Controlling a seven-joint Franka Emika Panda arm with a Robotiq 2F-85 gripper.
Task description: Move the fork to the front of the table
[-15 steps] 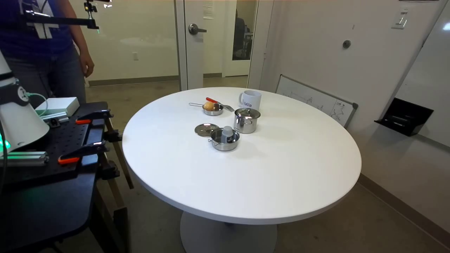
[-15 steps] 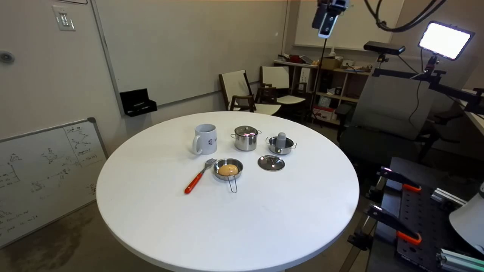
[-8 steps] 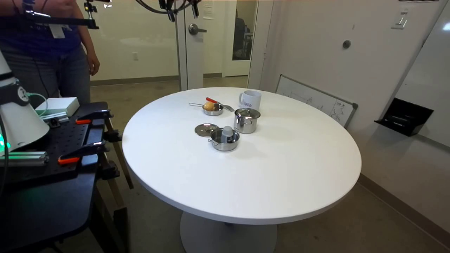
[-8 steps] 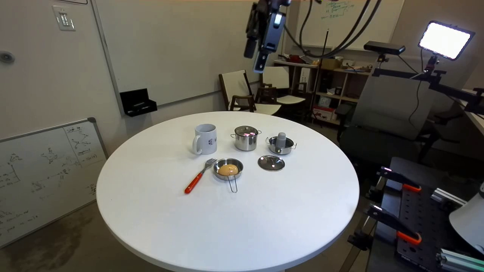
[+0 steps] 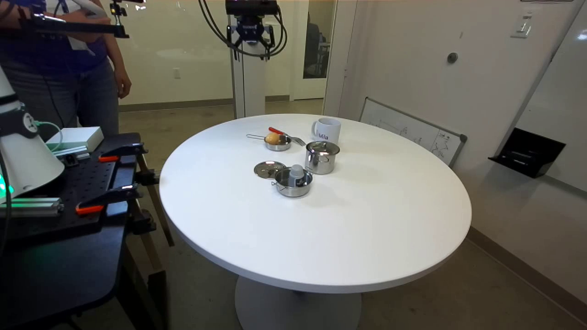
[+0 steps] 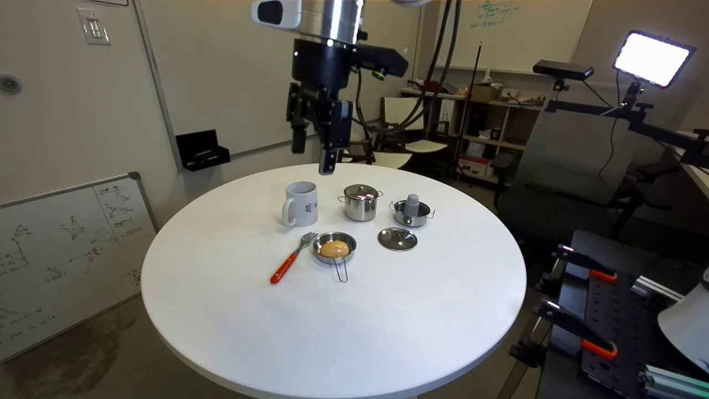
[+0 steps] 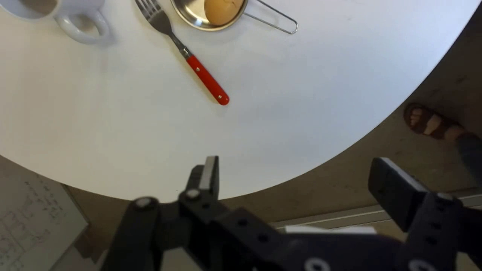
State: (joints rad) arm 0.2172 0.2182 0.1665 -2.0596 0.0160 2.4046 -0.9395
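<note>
End effector (image 6: 313,159), jaws spread wide, hangs lower than before, the fork (image 7: 186,53) unmoved.

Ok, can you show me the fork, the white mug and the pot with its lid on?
Fork (image 7: 196,67): in the wrist view, on its red handle.
White mug (image 6: 302,206): in an exterior view, on the outer wall.
Pot (image 5: 321,161): in an exterior view, on its shiny metal wall.

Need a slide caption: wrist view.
Black jaws open, empty; a red-handled metal fork lies on the round white table beside a round metal pan, white mug at top left.
</note>
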